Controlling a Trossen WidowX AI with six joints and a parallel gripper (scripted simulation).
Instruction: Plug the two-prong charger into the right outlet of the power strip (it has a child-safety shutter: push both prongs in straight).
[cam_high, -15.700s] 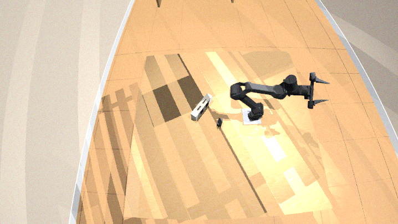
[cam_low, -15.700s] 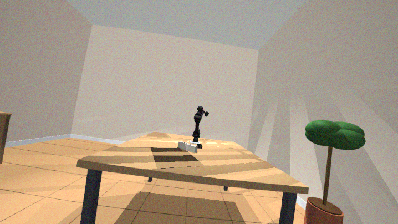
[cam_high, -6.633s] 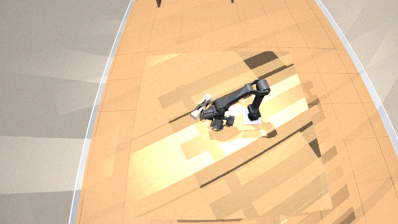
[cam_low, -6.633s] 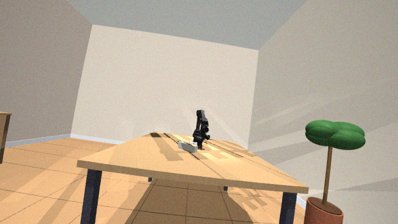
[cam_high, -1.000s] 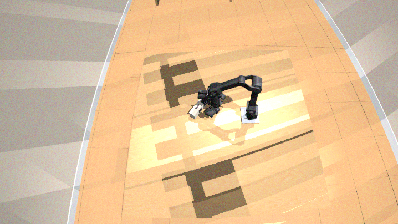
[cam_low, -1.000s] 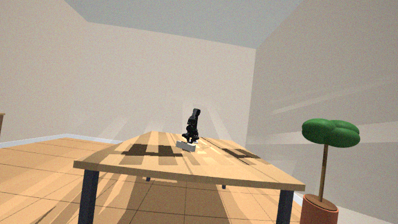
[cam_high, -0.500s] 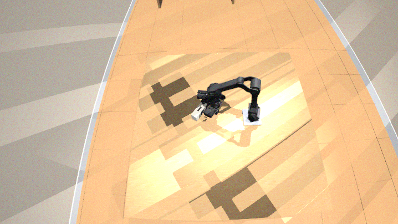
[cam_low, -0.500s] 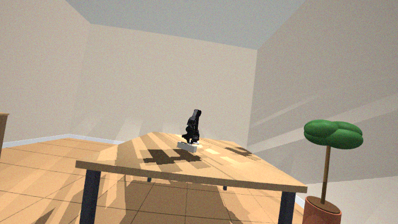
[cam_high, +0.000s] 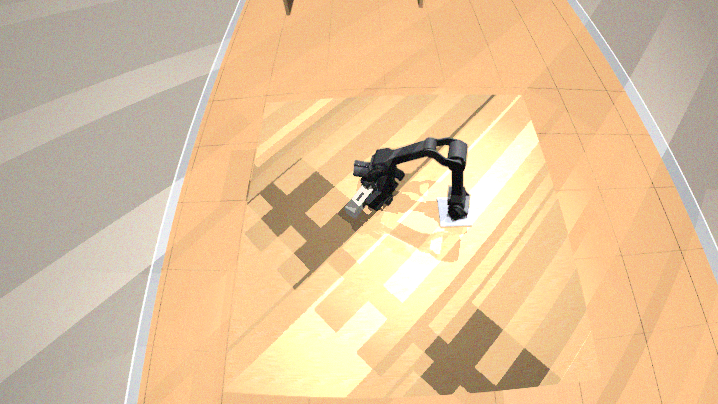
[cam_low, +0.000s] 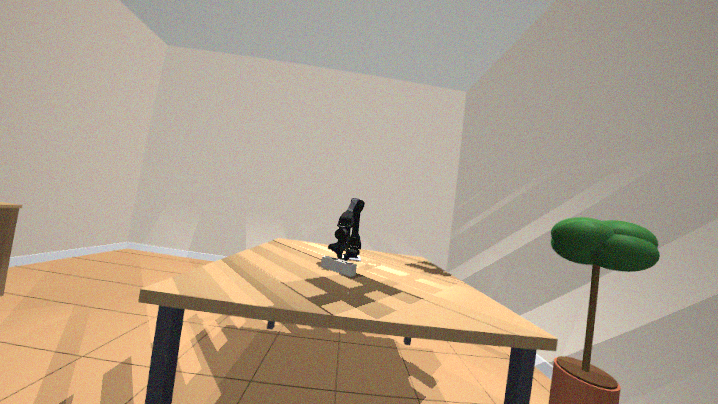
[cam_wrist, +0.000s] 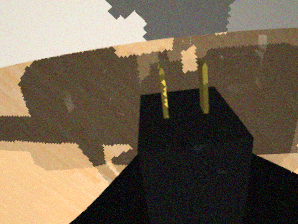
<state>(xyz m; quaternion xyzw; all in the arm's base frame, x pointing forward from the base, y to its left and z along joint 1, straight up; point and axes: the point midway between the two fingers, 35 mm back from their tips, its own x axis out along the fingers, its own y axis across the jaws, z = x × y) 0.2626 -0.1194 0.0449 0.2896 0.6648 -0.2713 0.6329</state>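
Observation:
The black charger (cam_wrist: 195, 130) is held in my gripper (cam_wrist: 184, 158) (cam_high: 377, 203), which is shut on its body. Its two brass prongs stick out free toward the top of the wrist view, the left prong (cam_wrist: 164, 95) partly in bright light and the right prong (cam_wrist: 204, 90) in shade. The power strip (cam_high: 351, 208) (cam_low: 337, 266) lies on the table just beside the gripper, partly shaded, with dark marks on its pale top. A white and grey face of the strip (cam_wrist: 55, 25) crosses the top of the wrist view, beyond the prongs. The outlet openings are not visible there.
The arm's base stands on a white plate (cam_high: 446, 221) to the right in the top view. Hard patches of light and shadow cross the wooden table (cam_low: 251, 301). A potted plant (cam_low: 605, 241) stands on the floor beside the table.

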